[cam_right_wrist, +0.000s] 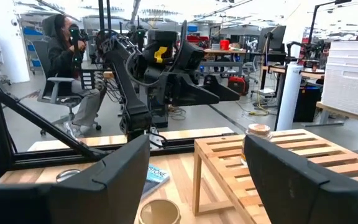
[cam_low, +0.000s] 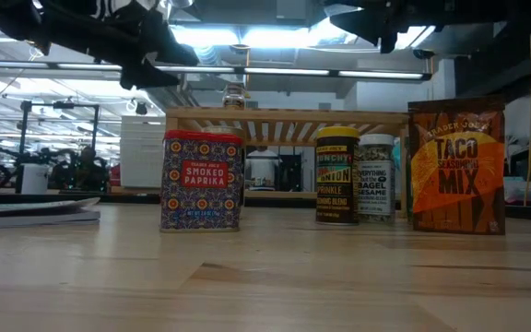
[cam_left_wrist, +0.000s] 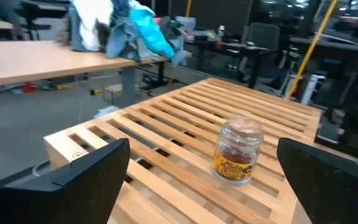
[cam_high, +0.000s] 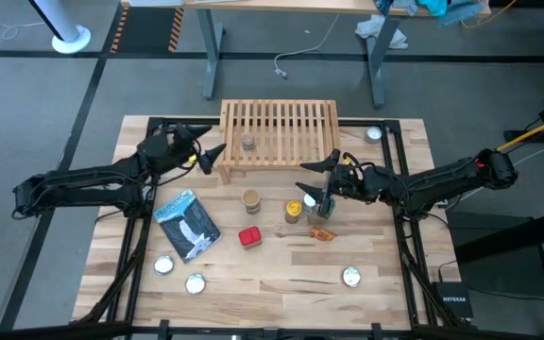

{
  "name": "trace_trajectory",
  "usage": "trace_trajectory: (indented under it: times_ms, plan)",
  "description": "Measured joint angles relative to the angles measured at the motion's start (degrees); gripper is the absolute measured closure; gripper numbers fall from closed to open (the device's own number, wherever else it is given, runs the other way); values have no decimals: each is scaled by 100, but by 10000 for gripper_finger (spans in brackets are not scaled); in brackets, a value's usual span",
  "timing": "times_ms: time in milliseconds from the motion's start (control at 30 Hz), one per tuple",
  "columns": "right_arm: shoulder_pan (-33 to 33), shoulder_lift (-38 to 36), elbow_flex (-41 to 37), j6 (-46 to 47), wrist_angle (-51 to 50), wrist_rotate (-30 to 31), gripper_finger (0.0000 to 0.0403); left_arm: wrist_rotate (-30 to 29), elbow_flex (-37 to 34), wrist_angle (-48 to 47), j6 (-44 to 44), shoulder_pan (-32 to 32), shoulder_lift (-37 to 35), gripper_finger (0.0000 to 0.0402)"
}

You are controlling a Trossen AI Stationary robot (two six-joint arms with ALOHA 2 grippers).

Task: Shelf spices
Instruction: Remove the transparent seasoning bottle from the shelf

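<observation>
A small clear jar point(cam_left_wrist: 238, 151) stood on the shelf point(cam_high: 281, 132), just ahead of the left gripper point(cam_high: 212, 156), whose fingers were spread wide and empty. The right gripper point(cam_high: 318, 179) hung spread over jars; only its wrist view showed a seated person point(cam_right_wrist: 70, 68).

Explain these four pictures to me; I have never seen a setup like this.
Two robot arms work at a wooden table. One picture looks straight down, one looks level across the tabletop, and two come from cameras on the arms' wrists. The left gripper is open beside the shelf, where one clear jar already stands. The right gripper hovers open over the jars in front of the shelf, holding nothing. Also on the table: a red tin, an orange packet, a blue-and-dark magazine and silver discs.
</observation>
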Motion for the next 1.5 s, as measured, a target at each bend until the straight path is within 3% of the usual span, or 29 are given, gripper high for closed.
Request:
trace_trajectory:
  times_ms: [233,433,633,867,1100,1500]
  plan:
    - [0,0,0,9,2,0,134,1292,0,6,181,542,231,2]
    - [0,0,0,11,7,0,134,1965,0,122,375,992,651,2]
    - [0,0,0,11,7,0,134,2527,2,893,619,1308,1164,2]
    - [0,0,0,11,7,0,134,3593,337,1068,785,1506,1749,2]
    - [0,0,0,11,7,0,134,4109,822,1063,911,1517,2451,2]
    - [0,0,0,11,-175,0,134,4140,1128,1069,744,1503,2996,2]
